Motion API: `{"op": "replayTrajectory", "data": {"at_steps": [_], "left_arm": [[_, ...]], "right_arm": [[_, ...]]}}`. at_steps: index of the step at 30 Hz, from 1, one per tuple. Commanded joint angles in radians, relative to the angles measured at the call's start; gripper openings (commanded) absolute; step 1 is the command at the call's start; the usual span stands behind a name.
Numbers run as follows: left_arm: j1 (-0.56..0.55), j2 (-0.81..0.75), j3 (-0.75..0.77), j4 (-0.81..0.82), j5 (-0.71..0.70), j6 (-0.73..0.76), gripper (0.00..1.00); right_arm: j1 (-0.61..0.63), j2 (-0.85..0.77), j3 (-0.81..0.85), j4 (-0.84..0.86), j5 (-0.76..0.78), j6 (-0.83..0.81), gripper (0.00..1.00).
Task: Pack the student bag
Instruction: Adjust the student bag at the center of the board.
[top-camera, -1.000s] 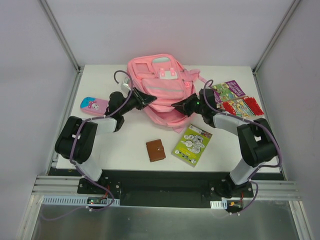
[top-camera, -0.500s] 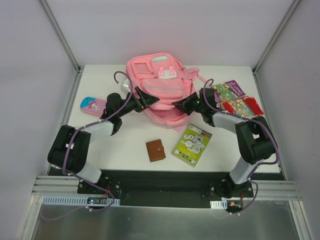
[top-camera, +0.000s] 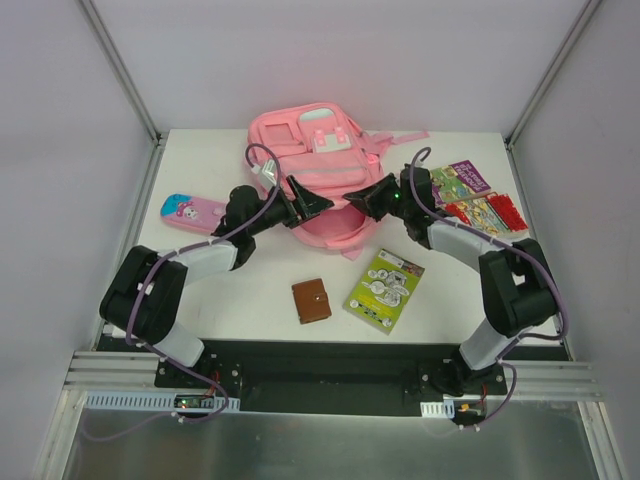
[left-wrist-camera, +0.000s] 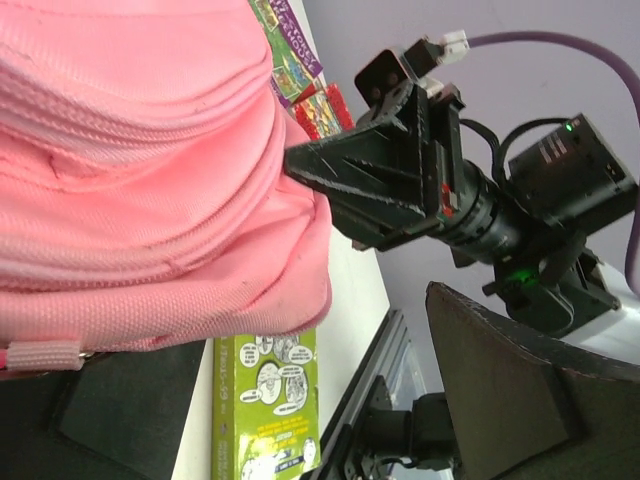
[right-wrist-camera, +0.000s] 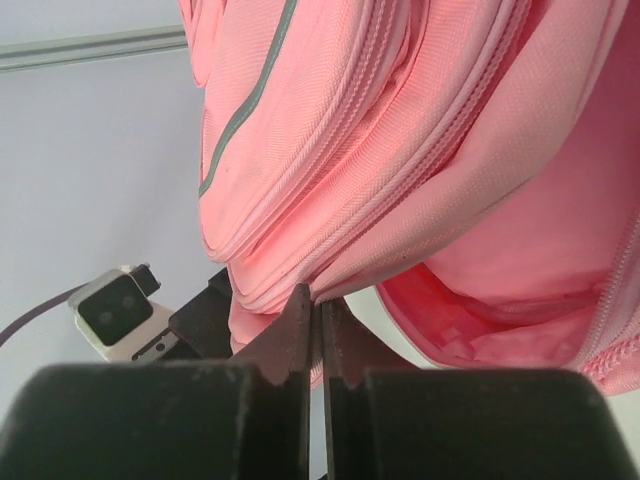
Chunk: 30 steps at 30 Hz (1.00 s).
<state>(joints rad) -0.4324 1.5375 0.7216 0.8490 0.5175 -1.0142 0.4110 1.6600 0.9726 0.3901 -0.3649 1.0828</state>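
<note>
The student bag (top-camera: 318, 160), a large pink backpack, lies at the back middle of the table. My right gripper (top-camera: 374, 198) is shut on the fabric edge by a zip at the bag's near right side, and the right wrist view shows its fingers (right-wrist-camera: 300, 325) pinching that pink seam (right-wrist-camera: 345, 280) with the mouth gaping beside it. My left gripper (top-camera: 311, 204) stands open at the bag's near left edge with the pink edge between its jaws. In the left wrist view the bag (left-wrist-camera: 140, 170) fills the upper left, and the right gripper (left-wrist-camera: 385, 185) is opposite.
A green booklet (top-camera: 384, 290) and a brown wallet (top-camera: 311, 300) lie near the front. A pink cartoon pencil case (top-camera: 192, 211) sits at the left. Colourful books (top-camera: 460, 182) and a red one (top-camera: 487, 213) lie at the right.
The left gripper has opened, let go of the bag and reached further right. The right gripper has pulled the bag's edge back and up, and the bag has shifted toward the rear.
</note>
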Motion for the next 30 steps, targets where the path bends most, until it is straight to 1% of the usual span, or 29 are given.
{"op": "replayTrajectory", "data": {"at_steps": [1,5,6,9,10,12,13,14,15,16,17,19,20,21,22,24,25,27,28,29,30], "left_arm": [[-0.003,0.021,0.065,0.015,-0.053,-0.027,0.85],[-0.003,0.035,0.082,-0.021,-0.083,-0.047,0.8],[-0.005,0.039,0.079,-0.028,-0.089,-0.05,0.74],[-0.005,0.035,0.07,-0.031,-0.123,-0.067,0.65],[-0.005,0.035,0.071,-0.033,-0.128,-0.066,0.52],[-0.005,0.036,0.085,-0.042,-0.132,-0.063,0.44],[-0.005,0.038,0.093,-0.054,-0.132,-0.058,0.31],[-0.005,0.038,0.102,-0.07,-0.137,-0.058,0.26],[-0.005,0.039,0.111,-0.074,-0.146,-0.057,0.17],[-0.003,0.041,0.117,-0.076,-0.146,-0.057,0.11],[-0.003,0.042,0.124,-0.09,-0.146,-0.057,0.0],[-0.003,0.046,0.142,-0.106,-0.146,-0.05,0.0],[0.0,0.047,0.144,-0.111,-0.146,-0.049,0.0],[-0.002,0.043,0.144,-0.111,-0.149,-0.047,0.0],[0.0,0.041,0.142,-0.111,-0.152,-0.041,0.0],[0.009,0.03,0.141,-0.113,-0.154,-0.035,0.0],[0.012,0.027,0.142,-0.114,-0.148,-0.026,0.0],[0.029,0.024,0.147,-0.114,-0.14,-0.03,0.0],[0.037,0.023,0.153,-0.114,-0.136,-0.03,0.0],[0.044,0.026,0.157,-0.113,-0.117,-0.034,0.0],[0.055,0.026,0.177,-0.11,-0.105,-0.04,0.0]], "right_arm": [[0.031,-0.111,0.017,0.0,-0.026,-0.043,0.01],[0.043,-0.132,0.003,-0.014,-0.012,-0.064,0.01],[0.049,-0.131,0.006,-0.014,-0.016,-0.066,0.01],[0.067,-0.131,0.015,-0.034,-0.017,-0.081,0.01],[0.072,-0.132,0.012,-0.045,-0.017,-0.084,0.01],[0.083,-0.137,0.002,-0.051,-0.011,-0.09,0.01],[0.086,-0.14,-0.005,-0.059,-0.009,-0.093,0.01],[0.087,-0.143,-0.009,-0.065,-0.008,-0.106,0.01],[0.091,-0.15,-0.012,-0.071,-0.008,-0.11,0.01],[0.091,-0.155,-0.014,-0.073,-0.011,-0.115,0.01],[0.091,-0.157,-0.014,-0.077,-0.017,-0.124,0.01],[0.091,-0.178,-0.015,-0.117,-0.011,-0.161,0.03],[0.089,-0.186,-0.017,-0.131,-0.002,-0.176,0.09],[0.088,-0.209,-0.018,-0.148,0.006,-0.217,0.28],[0.086,-0.219,-0.018,-0.201,0.015,-0.236,0.42],[0.078,-0.265,-0.02,-0.259,0.05,-0.306,0.74],[0.075,-0.284,-0.025,-0.316,0.067,-0.328,0.8],[0.068,-0.346,-0.026,-0.359,0.109,-0.371,0.94],[0.066,-0.37,-0.029,-0.419,0.127,-0.414,0.95],[0.065,-0.399,-0.034,-0.456,0.179,-0.432,0.96],[0.064,-0.455,-0.04,-0.492,0.208,-0.451,0.96]]}}
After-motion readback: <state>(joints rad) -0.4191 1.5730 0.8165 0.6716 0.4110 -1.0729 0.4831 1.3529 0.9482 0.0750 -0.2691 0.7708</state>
